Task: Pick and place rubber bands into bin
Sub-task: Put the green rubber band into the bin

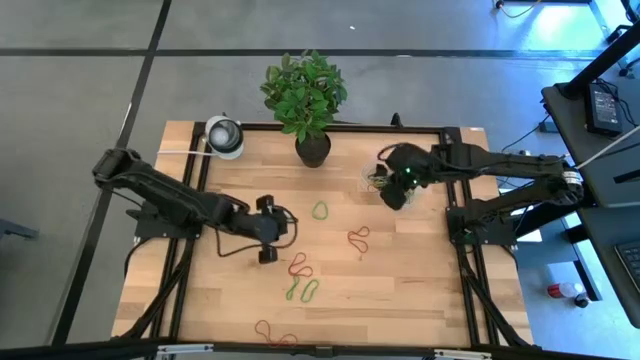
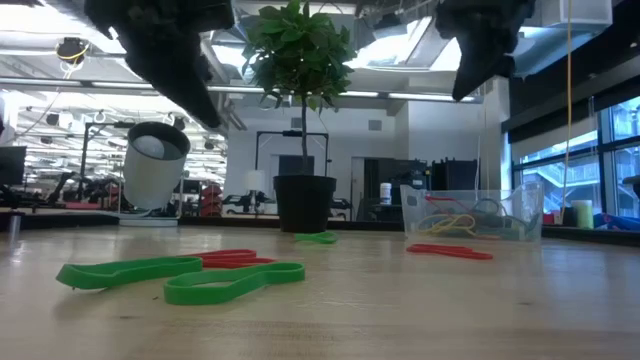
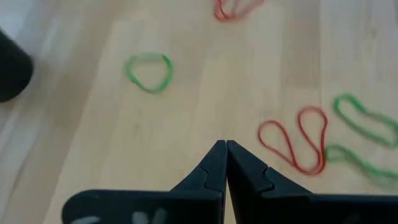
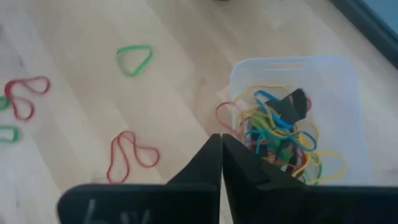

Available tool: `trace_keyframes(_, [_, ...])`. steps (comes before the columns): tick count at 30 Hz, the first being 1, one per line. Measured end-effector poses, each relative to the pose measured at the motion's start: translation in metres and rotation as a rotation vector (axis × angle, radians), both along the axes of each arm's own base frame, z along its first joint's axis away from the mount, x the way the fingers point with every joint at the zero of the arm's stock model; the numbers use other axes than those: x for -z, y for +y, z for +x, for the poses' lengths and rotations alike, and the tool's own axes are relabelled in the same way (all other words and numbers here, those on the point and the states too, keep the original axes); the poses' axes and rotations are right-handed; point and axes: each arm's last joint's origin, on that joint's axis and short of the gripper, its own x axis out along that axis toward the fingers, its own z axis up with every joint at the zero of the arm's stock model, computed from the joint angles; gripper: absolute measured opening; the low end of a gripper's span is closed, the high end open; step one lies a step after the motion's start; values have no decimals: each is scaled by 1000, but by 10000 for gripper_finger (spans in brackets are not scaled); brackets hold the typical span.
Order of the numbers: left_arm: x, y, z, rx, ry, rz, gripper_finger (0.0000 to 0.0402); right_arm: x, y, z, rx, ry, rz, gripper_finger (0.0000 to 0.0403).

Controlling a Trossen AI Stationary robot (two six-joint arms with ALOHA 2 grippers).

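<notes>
Loose rubber bands lie flat on the wooden table: a green loop (image 1: 320,210), a twisted red one (image 1: 358,238), a red one (image 1: 298,265), a green pair (image 1: 303,290) and a red one by the near edge (image 1: 275,335). The clear bin (image 4: 298,124) stands right of the plant pot and holds several mixed-colour bands. My left gripper (image 1: 270,232) hovers shut above bare wood left of the red and green bands (image 3: 295,143). My right gripper (image 1: 397,192) is shut, raised over the bin's near rim (image 2: 470,215). Nothing shows between either pair of fingers.
A potted plant (image 1: 312,145) stands at the far edge, with a round white-and-grey object (image 1: 224,136) to its left. Bare wood stretches along the table's right and near-right parts. A black frame borders the tabletop (image 1: 450,260).
</notes>
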Motion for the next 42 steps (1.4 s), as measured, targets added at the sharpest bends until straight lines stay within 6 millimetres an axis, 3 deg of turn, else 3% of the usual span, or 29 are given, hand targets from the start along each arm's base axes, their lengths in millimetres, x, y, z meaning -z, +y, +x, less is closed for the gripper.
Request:
trace_keyframes(8, [5, -23, 28, 61, 70, 26, 6, 2, 23, -2, -59, 40, 2, 4])
trace_keyframes(26, [1, -83, 62, -3, 184, -45, 4, 9, 58, -19, -21, 171, -13, 6])
trace_keyframes(35, [-7, -110, 69, -74, 210, -97, 3, 39, 103, -36, 28, 187, 51, 4])
trace_keyframes(42, [-10, -136, 55, -211, 205, -235, 3, 69, 142, -52, -50, 137, 116, 6])
